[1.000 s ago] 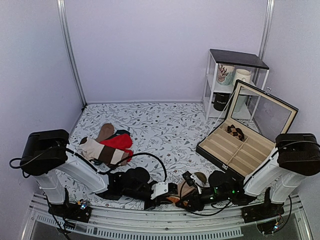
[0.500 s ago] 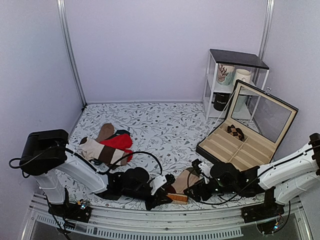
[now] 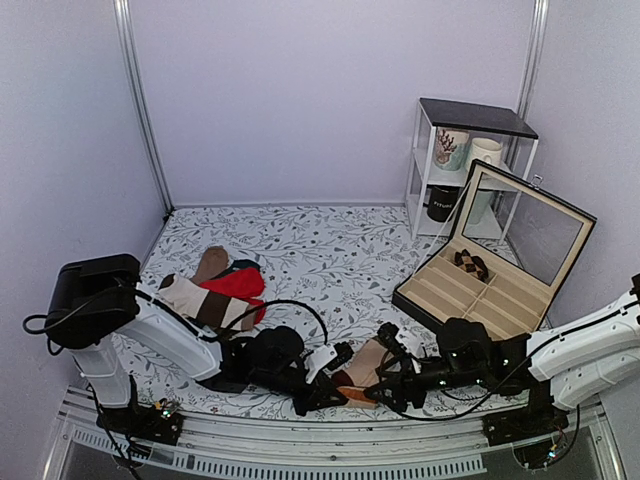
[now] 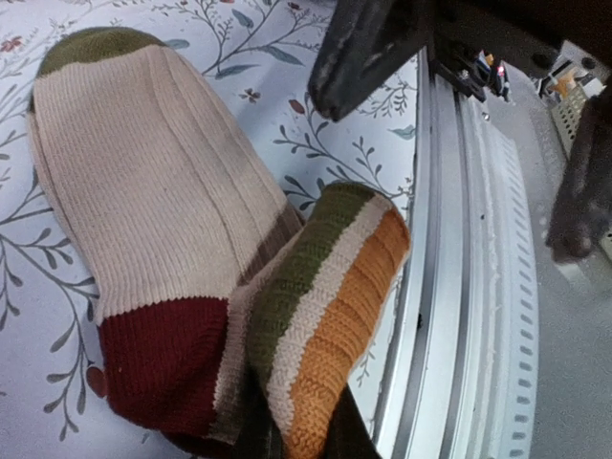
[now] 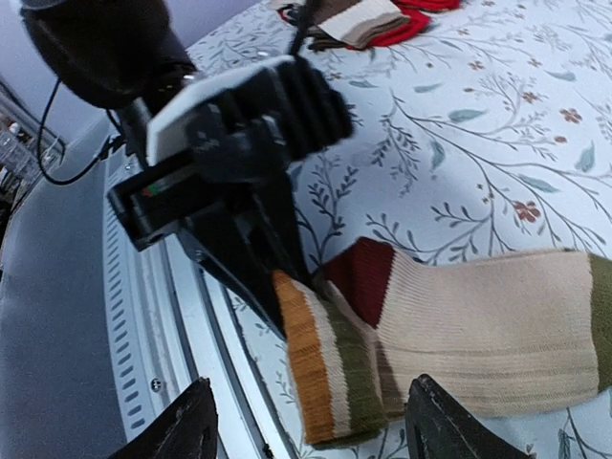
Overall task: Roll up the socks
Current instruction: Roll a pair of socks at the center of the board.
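The socks (image 3: 362,362) lie near the table's front edge, tan-beige with a maroon heel and an olive toe. In the left wrist view the socks (image 4: 153,191) lie flat, with the olive, cream and orange striped cuff (image 4: 325,296) folded up over the heel. My left gripper (image 3: 322,376) is shut on that cuff; its gripper (image 4: 292,435) shows at the bottom edge. In the right wrist view the socks (image 5: 497,325) stretch to the right. My right gripper (image 5: 311,416) is open and straddles the cuff end, just right of the left gripper (image 5: 273,253). It also shows from above (image 3: 386,386).
A pile of other socks (image 3: 215,295), bright red and cream with brown bands, lies at the left. An open black display box (image 3: 490,290) and a white shelf (image 3: 465,160) with mugs stand at the right. The metal rail (image 3: 300,440) runs just in front of the socks.
My right gripper has risen and moved slightly right, and now sits open at the cuff end. My left gripper still holds the cuff back over the sock.
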